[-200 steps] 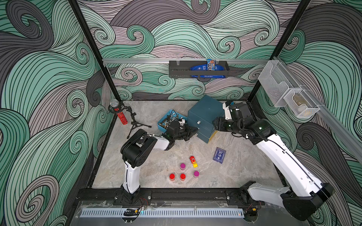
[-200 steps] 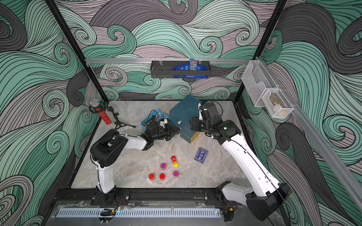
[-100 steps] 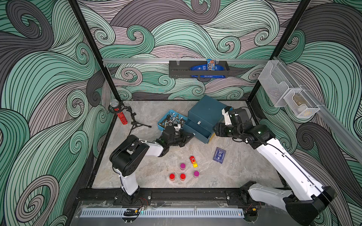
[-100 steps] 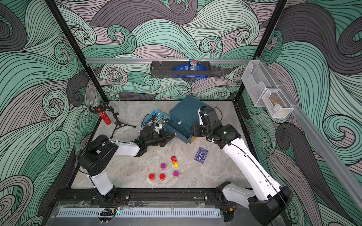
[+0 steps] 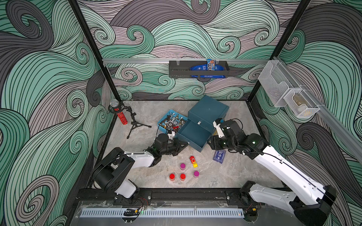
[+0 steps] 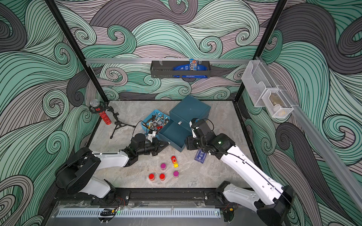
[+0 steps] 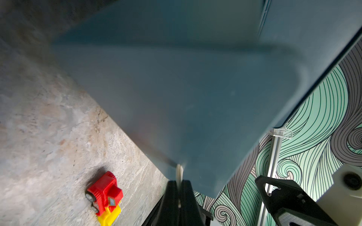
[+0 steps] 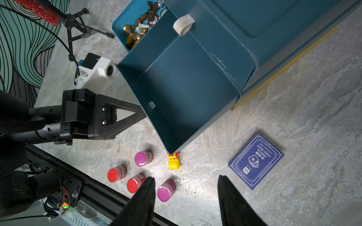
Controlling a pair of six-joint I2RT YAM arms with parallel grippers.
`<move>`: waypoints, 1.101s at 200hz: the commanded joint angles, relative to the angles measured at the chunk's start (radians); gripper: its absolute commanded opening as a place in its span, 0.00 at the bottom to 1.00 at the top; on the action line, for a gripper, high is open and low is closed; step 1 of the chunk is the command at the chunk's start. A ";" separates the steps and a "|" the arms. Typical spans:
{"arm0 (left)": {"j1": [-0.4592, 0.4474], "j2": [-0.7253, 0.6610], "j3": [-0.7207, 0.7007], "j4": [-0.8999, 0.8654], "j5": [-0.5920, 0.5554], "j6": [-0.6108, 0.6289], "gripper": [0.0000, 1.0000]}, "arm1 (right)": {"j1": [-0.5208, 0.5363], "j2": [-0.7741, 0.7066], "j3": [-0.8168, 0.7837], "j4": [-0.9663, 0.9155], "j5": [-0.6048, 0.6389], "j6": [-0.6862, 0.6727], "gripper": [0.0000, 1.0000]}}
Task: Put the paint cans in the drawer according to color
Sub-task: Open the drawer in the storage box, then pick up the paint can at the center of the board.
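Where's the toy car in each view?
Both top views: toy car on the table, just in front of the open drawer.
Left wrist: on the table beside the drawer front.
Right wrist: yellow end shows past the drawer's corner.
Shared landmark: the open drawer.

4 upright paint cans (image 5: 182,176), 2 red, 2 magenta, stand near the teal drawer (image 5: 208,112), pulled open.

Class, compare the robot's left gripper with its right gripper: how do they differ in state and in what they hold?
The left gripper is shut on the white pull tab of the open drawer; the right gripper is open and holds nothing. The left gripper touches the drawer; the right gripper hangs clear of it. Both have black fingers.
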 commanded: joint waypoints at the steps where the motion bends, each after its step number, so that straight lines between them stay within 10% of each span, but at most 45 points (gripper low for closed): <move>1: -0.008 -0.034 -0.002 -0.047 -0.001 0.041 0.00 | 0.012 -0.008 0.005 0.003 0.025 0.018 0.54; 22: -0.006 -0.020 0.011 -0.042 -0.001 0.048 0.00 | 0.018 -0.011 0.002 0.003 0.023 0.014 0.54; 76: -0.009 -0.030 0.091 -0.199 -0.061 0.135 0.58 | 0.079 -0.040 -0.050 -0.014 0.009 0.015 0.55; 162: -0.002 -0.360 0.038 -0.609 -0.181 0.217 0.59 | 0.550 0.102 -0.179 0.119 0.059 0.016 0.54; 220: 0.105 -0.738 0.084 -1.092 -0.438 0.277 0.57 | 0.576 0.427 -0.061 0.201 0.058 -0.101 0.56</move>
